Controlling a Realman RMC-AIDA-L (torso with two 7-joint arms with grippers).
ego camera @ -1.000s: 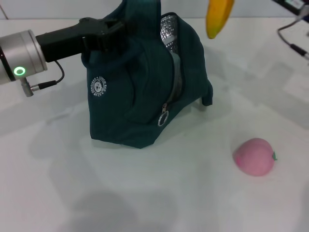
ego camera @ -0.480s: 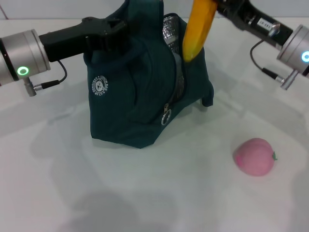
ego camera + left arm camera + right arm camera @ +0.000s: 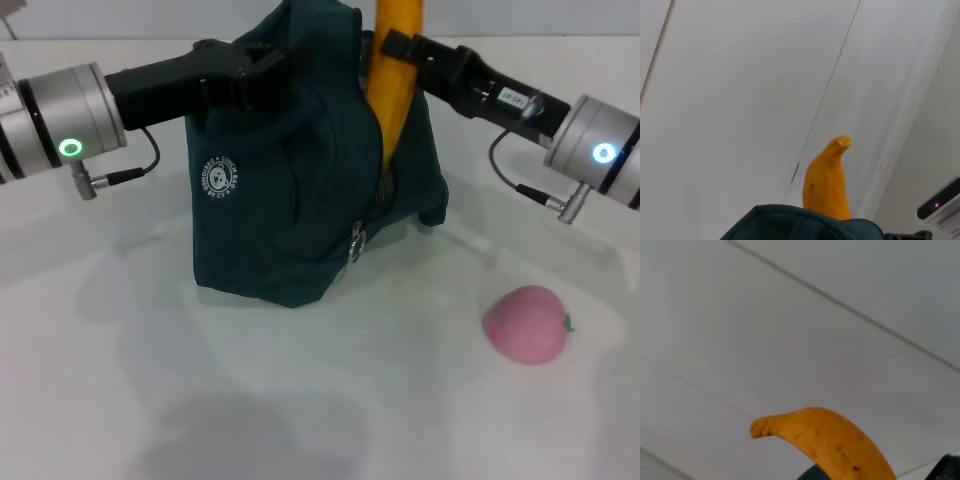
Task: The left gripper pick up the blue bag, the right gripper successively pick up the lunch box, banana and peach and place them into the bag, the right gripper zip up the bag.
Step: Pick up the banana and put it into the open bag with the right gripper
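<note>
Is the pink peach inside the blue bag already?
No, the peach lies on the white table, apart from the blue bag.

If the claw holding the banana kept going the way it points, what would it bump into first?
Probably the blue bag: the right gripper points across its top, jaws shut on the banana. The left gripper lies beyond; depth is unclear.

The blue bag (image 3: 290,200) bears a round white logo (image 3: 215,171) with ringed lettering too small to read. The right hand (image 3: 392,48) carries a small white label (image 3: 513,97), its print illegible.
</note>
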